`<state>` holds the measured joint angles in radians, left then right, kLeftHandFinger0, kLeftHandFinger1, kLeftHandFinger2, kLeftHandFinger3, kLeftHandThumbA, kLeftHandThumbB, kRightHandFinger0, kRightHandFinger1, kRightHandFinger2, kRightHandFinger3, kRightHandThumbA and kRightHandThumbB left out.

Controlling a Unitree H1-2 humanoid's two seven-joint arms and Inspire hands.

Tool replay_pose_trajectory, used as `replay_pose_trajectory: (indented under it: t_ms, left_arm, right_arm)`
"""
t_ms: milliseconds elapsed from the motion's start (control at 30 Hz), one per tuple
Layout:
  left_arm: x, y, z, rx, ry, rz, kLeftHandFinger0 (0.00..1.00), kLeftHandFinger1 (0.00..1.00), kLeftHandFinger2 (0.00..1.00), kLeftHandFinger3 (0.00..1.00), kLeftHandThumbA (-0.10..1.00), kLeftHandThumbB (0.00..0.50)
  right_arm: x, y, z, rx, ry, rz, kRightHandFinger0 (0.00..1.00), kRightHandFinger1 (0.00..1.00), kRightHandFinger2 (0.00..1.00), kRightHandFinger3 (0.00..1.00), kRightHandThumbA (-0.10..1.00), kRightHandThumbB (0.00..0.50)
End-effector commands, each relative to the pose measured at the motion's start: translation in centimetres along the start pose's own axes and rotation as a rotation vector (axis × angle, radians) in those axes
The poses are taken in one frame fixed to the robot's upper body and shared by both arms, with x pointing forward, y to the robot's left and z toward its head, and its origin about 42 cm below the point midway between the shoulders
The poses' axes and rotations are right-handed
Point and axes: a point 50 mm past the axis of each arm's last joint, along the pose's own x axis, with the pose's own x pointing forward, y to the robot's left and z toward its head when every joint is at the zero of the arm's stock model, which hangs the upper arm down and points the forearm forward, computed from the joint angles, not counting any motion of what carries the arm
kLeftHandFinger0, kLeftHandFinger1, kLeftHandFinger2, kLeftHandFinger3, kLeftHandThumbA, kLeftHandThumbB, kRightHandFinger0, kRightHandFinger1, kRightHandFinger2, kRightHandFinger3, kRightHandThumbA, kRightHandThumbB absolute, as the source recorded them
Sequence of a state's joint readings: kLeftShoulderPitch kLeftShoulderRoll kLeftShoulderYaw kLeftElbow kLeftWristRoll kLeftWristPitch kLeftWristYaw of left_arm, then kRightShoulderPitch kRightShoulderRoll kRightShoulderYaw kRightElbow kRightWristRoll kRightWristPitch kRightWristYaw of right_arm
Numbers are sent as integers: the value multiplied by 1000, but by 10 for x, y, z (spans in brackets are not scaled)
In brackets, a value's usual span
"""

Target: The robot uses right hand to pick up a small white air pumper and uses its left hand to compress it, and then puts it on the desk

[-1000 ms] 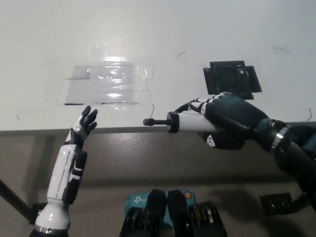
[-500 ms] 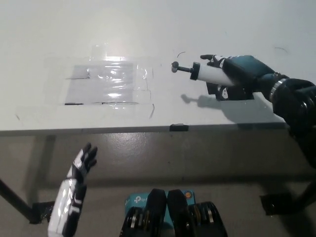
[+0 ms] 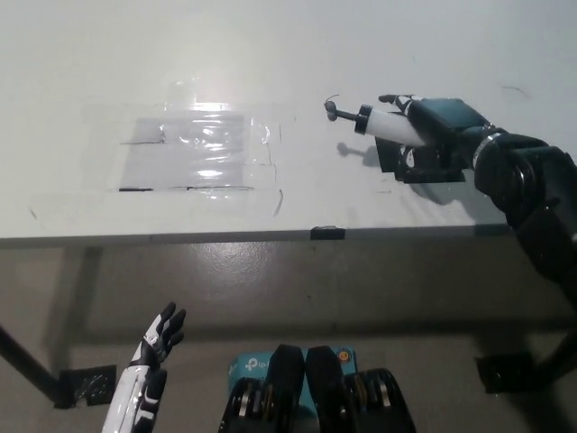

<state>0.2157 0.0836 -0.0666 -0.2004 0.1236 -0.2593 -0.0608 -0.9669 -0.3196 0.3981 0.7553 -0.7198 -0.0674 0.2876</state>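
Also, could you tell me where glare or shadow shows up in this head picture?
Head view: glare glints off the clear plastic sheet taped to the white desk; the small white air pumper, held in the black right hand, throws a soft shadow just below itself on the desk; the white left hand hangs low, dimmer, below the desk edge.

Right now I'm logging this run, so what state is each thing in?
air pumper: held above the desk, lying sideways, rod pointing left.
right hand: shut on the air pumper, over the black square.
left hand: open, holding nothing, low, below the desk edge.
black square: flat on the desk, mostly hidden.
clear taped sheet: flat on the desk.
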Motion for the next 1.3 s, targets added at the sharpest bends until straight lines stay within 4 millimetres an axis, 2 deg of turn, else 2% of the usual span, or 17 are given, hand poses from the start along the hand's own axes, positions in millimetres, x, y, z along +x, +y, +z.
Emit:
replay_pose_trajectory:
  t_ms: [0,67,133,367,500,600,633,667,733,800,833,867,933,1000,1067,1167,1267]
  left_arm:
    - [-2,2,5,5,-54,-5,1000,1000,1000,1000,1000,295]
    - [-2,2,5,4,-54,-6,1000,1000,1000,1000,1000,293]
    - [-1,3,5,5,-61,-3,1000,1000,1000,1000,1000,286]
    - [2,3,6,-2,-65,1,1000,1000,1000,1000,1000,299]
    - [2,3,7,6,-68,3,1000,1000,1000,1000,1000,297]
    - [3,3,7,-1,-66,6,1000,1000,1000,1000,1000,303]
    - [7,3,9,-5,-71,9,1000,1000,1000,1000,1000,299]
    - [9,3,10,-8,-76,9,1000,1000,1000,1000,1000,298]
    - [17,6,13,0,-96,5,1000,1000,1000,1000,1000,280]
    - [27,10,15,0,-115,5,1000,1000,1000,1000,1000,269]
    - [33,11,16,2,-127,2,1000,1000,1000,1000,1000,270]
    - [39,12,17,18,-135,7,1000,1000,1000,1000,1000,276]
    - [47,11,18,30,-145,8,1000,1000,1000,1000,1000,270]
    - [54,13,19,31,-162,10,1000,1000,1000,1000,1000,259]
    - [58,17,20,29,-162,15,1000,1000,1000,1000,1000,264]
    - [61,22,19,31,-158,24,1000,1000,1000,1000,1000,265]
    - [63,24,17,19,-141,33,1000,1000,1000,1000,1000,241]
  right_arm:
    - [2,-44,9,-13,-18,-18,1000,1000,1000,1000,458,438]
    - [1,-45,8,-24,-16,-13,1000,1000,1000,1000,574,492]
    - [-1,-47,8,0,-18,-21,1000,1000,1000,1000,576,500]
    - [-8,-57,13,8,-32,-45,1000,1000,1000,1000,678,500]
    - [-19,-71,18,51,-72,-91,1000,1000,1000,1000,739,494]
    - [-35,-86,23,67,-154,-181,1000,1000,1000,1000,874,435]
    - [-40,-94,25,76,-181,-210,1000,1000,1000,1000,1000,487]
    - [-52,-101,28,124,-245,-275,1000,1000,1000,1000,897,419]
    - [-86,-107,36,201,-330,-387,1000,1000,1000,1000,893,394]
    - [-121,-97,48,301,-436,-503,1000,1000,1000,1000,909,372]
    - [-129,-95,49,313,-453,-531,1000,1000,1000,1000,919,357]
    - [-149,-79,54,373,-503,-586,1000,1000,1000,1000,905,344]
    - [-166,-67,59,409,-520,-627,1000,1000,1000,1000,916,349]
    - [-189,-35,66,459,-523,-645,1000,1000,1000,1000,894,327]
    - [-201,-4,68,519,-508,-651,1000,1000,1000,1000,881,324]
    - [-206,20,65,586,-490,-659,1000,1000,1000,1000,881,338]
    - [-209,52,61,742,-433,-641,1000,1000,1000,1000,854,314]
